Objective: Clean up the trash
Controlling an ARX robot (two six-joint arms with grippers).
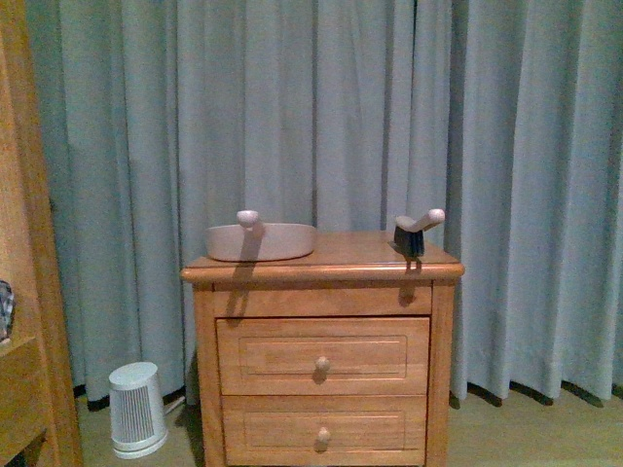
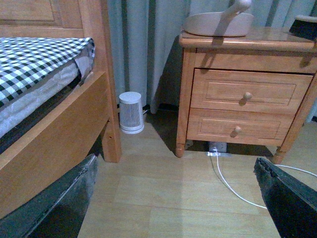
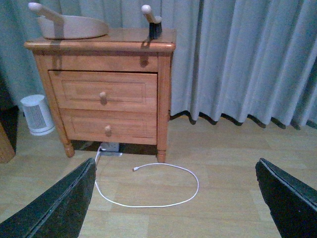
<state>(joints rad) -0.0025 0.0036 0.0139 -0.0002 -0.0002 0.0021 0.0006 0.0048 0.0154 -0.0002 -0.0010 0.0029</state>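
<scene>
No crumpled white wad of trash shows in any view. A pink dustpan [image 1: 261,240] lies on top of the wooden nightstand [image 1: 321,365], and a small brush [image 1: 417,232] with a pink handle stands at the top's right side. Both also show in the right wrist view, the dustpan [image 3: 72,26] and the brush [image 3: 152,22]. The dustpan shows in the left wrist view [image 2: 218,22] too. My left gripper [image 2: 181,198] is open and empty above the wood floor. My right gripper [image 3: 176,198] is open and empty above the floor. Neither arm shows in the front view.
A white cable [image 3: 148,196] loops over the floor from a power strip [image 3: 110,147] under the nightstand. A small white heater [image 1: 134,409] stands left of the nightstand. A wooden bed frame [image 2: 54,134] with a checked cover is at the left. Grey curtains [image 1: 321,107] hang behind.
</scene>
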